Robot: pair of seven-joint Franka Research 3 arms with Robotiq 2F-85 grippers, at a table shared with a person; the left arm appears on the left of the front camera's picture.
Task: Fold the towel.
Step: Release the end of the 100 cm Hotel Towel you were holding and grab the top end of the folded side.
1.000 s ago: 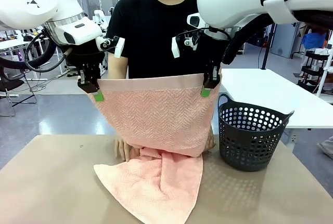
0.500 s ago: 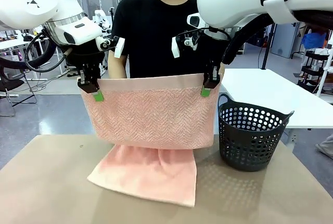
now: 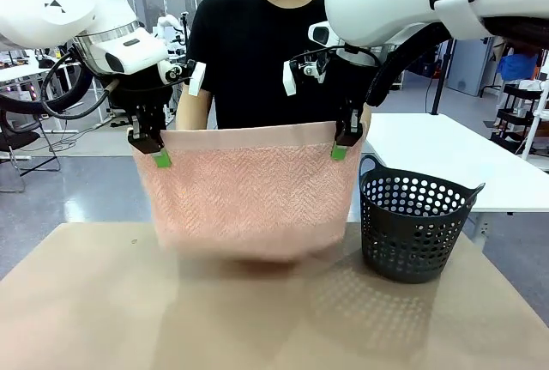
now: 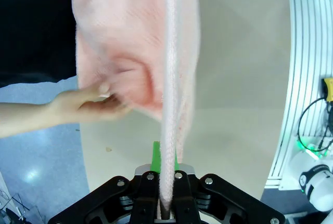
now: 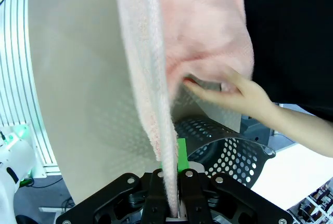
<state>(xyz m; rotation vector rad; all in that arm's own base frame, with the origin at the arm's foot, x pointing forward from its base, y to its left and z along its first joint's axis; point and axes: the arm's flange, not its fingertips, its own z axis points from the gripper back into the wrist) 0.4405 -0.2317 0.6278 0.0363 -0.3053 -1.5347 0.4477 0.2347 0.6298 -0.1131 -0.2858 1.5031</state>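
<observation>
The salmon-pink towel hangs as a wide sheet above the table, stretched between its two top corners. My left gripper is shut on the top left corner and my right gripper is shut on the top right corner. The towel's lower edge is blurred, just above the tabletop. In the left wrist view the towel runs edge-on up from my left gripper, and a person's hand grips its far layer. Seen from the right wrist, the towel rises from my right gripper, with the person's other hand on its far layer.
A dark perforated basket stands on the right of the tan table, close to the towel's right edge. The person in a black shirt stands right behind the towel.
The towel's lower half lay on the table and has been drawn back and lifted off it by the person's hands. Both grippers have kept their place and hold.
</observation>
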